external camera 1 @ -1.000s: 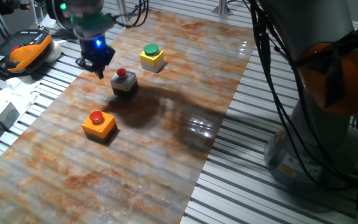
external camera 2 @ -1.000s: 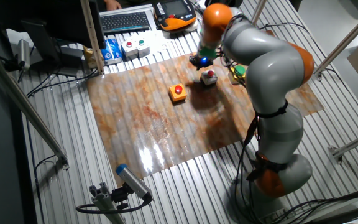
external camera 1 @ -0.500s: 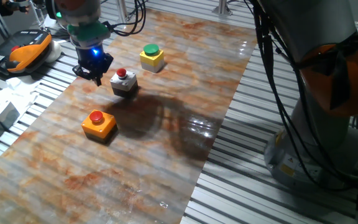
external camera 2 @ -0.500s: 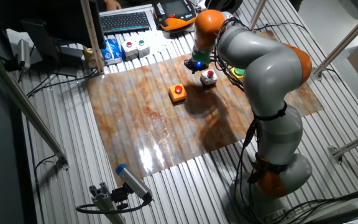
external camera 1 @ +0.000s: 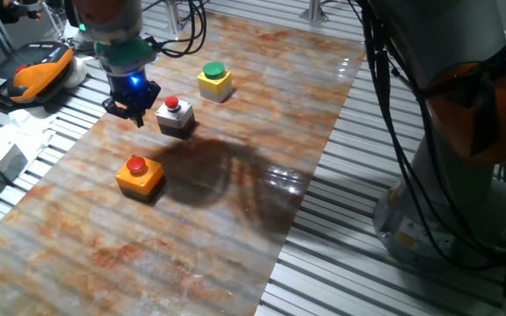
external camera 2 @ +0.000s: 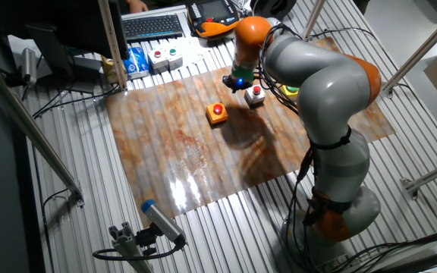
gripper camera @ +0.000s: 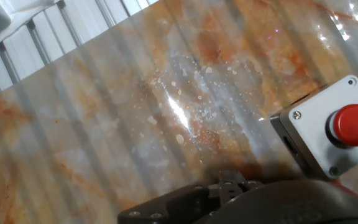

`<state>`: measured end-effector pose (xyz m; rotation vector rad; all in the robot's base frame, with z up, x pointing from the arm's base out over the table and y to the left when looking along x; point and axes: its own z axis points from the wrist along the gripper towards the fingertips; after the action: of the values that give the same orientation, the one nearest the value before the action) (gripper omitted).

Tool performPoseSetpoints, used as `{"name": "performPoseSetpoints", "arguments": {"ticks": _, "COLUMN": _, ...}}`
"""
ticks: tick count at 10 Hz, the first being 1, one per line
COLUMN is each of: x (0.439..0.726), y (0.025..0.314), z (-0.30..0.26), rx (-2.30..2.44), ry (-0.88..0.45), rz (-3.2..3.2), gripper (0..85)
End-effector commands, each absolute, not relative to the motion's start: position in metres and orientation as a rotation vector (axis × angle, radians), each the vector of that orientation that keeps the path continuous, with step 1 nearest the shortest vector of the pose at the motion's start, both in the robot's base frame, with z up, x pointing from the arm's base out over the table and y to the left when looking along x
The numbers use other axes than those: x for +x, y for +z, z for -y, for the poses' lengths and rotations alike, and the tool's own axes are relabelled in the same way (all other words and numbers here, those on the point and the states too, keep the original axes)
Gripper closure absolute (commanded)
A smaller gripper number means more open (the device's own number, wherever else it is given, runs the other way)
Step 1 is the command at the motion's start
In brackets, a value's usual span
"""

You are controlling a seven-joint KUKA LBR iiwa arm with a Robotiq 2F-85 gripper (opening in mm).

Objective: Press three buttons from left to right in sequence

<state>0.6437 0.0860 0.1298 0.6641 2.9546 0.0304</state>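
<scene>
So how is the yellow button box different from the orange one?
The yellow button box has a green cap; the orange button box has a red cap. In one fixed view the yellow one sits farther from the camera, beyond the grey-white box, while the orange one sits nearer. Both are small square boxes on the mat.

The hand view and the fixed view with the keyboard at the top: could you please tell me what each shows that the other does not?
Only the hand view shows the screws on the grey-white box. Only the fixed view shows the orange box, the keyboard and the arm. The yellow box is partly hidden there behind the arm. Both show the grey-white box with its red cap and the marbled mat.
</scene>
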Motion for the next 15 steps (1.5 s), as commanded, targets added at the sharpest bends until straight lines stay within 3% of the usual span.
{"name": "performPoseSetpoints", "arguments": {"ticks": 1, "x": 0.642, "y": 0.131, "z": -0.087, "rx": 0.664, "ry": 0.027, "rz": -2.954, "gripper": 85.0}}
{"name": "performPoseSetpoints", "arguments": {"ticks": 15, "x": 0.641, "y": 0.137, "z": -0.114, "rx": 0.716, "ry": -0.049, "rz": -2.945, "gripper": 85.0}}
